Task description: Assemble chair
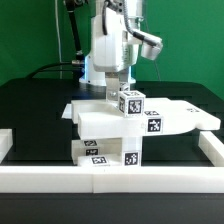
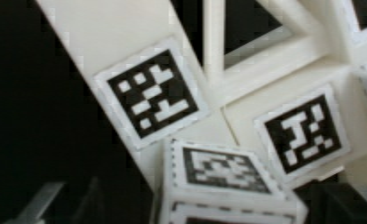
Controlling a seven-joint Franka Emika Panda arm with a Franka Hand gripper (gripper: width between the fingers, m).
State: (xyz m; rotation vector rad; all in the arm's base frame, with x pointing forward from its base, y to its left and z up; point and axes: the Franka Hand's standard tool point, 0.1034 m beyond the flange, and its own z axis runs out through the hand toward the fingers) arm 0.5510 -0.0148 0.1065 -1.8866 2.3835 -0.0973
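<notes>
- Green backdrop behind a black tabletop (image 1: pixel 30 105), fenced by a white border rail (image 1: pixel 110 178) along the frame's bottom.
- Chair (image 1: pixel 125 125): partly stacked white tagged parts at frame centre; a small cube (image 1: pixel 131 103) sits on top.
- End effector (image 1: pixel 113 90): just above the stack; finger spread cannot be told.
- Judged step: screwing the cube in; next, rotate the hand and grip the same cube again.

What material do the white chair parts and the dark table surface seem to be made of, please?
Chair parts: probably rigid plastic with a matte white finish; the blocks have sharp, even edges and a uniform colour, and they carry black-and-white square tags.
Table: a smooth black surface with a soft sheen; its material cannot be told.
</notes>
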